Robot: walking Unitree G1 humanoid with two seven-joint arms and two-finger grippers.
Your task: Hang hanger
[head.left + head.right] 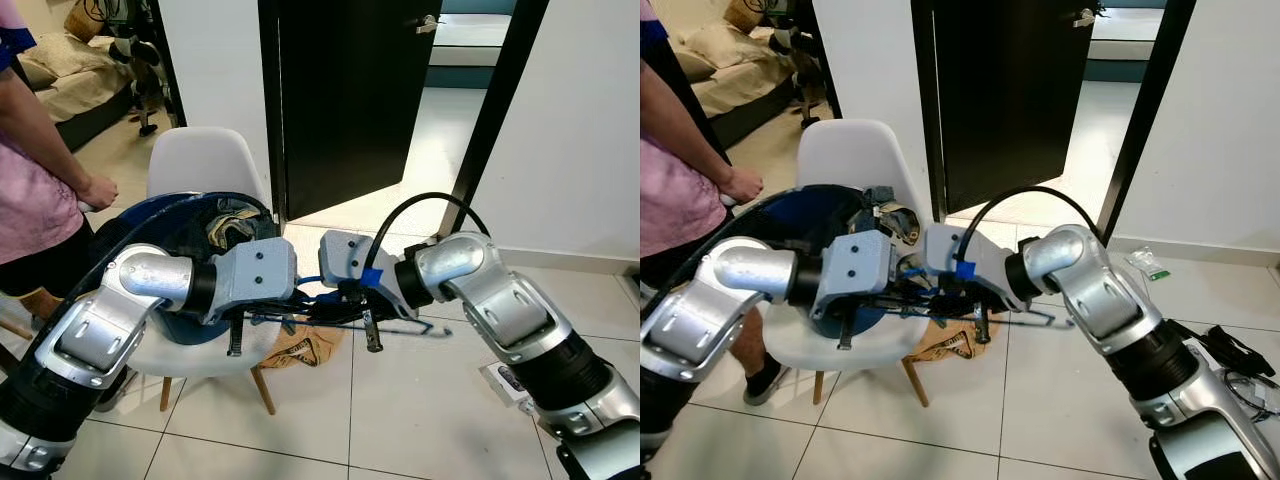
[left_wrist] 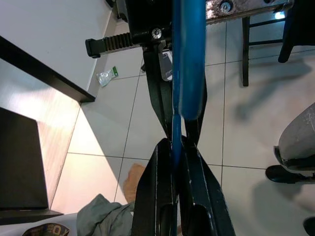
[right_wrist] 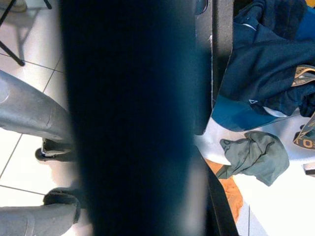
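Blue hanger (image 1: pixel 345 318) is held in mid-air between the two wrists, above the tiled floor (image 1: pixel 420 400), just in front of the white chair (image 1: pixel 205 160). Most of its outline is hidden behind the wrist housings; only thin dark and blue segments show.

Left gripper (image 2: pixel 176 162): fingers pinched narrow on the hanger's blue edge, which runs straight up through the left wrist view.

Right gripper (image 1: pixel 345 300): meets the hanger from the opposite side. The right wrist view is blocked by a blurred dark-blue band (image 3: pixel 133 118); finger state cannot be told.

Chair seat carries dark blue clothing (image 1: pixel 200 225). A grey-green garment (image 3: pixel 256 155) lies beside it. A person (image 1: pixel 35 190) in pink stands at the robot's left, cut off at the frame edge.
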